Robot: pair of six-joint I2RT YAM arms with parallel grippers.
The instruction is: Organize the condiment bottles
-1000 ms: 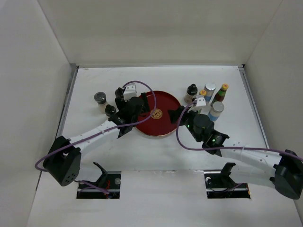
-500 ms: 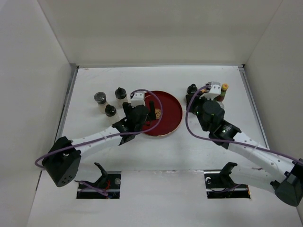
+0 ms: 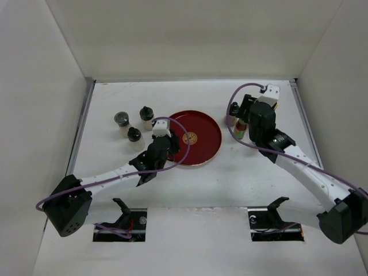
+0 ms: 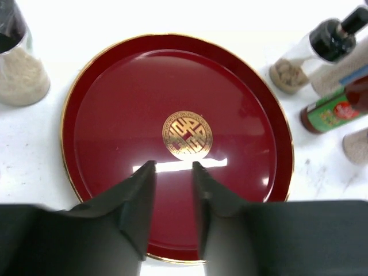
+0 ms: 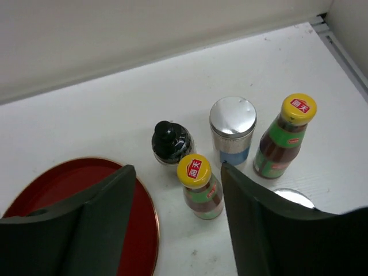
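Little looks done as yet; the red tray [image 3: 202, 130] lies bare, three small jars [image 3: 134, 135] stand loose left of it, and the other condiment bottles [image 5: 232, 129] cluster beyond its right edge, perhaps five, the right arm [image 3: 270, 129] hiding some from above. The left end effector [image 4: 172, 167] hangs over the tray's near part, fingers drawn together on nothing; farther back the right end effector [image 5: 177, 168] gapes wide above a yellow-capped bottle [image 5: 198, 184] — touching nothing.

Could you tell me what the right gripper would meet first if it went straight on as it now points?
Probably the nearer yellow-capped sauce bottle, which sits between the open fingers of the right gripper in its wrist view. The black-lidded jar stands behind it, though depth is hard to judge.
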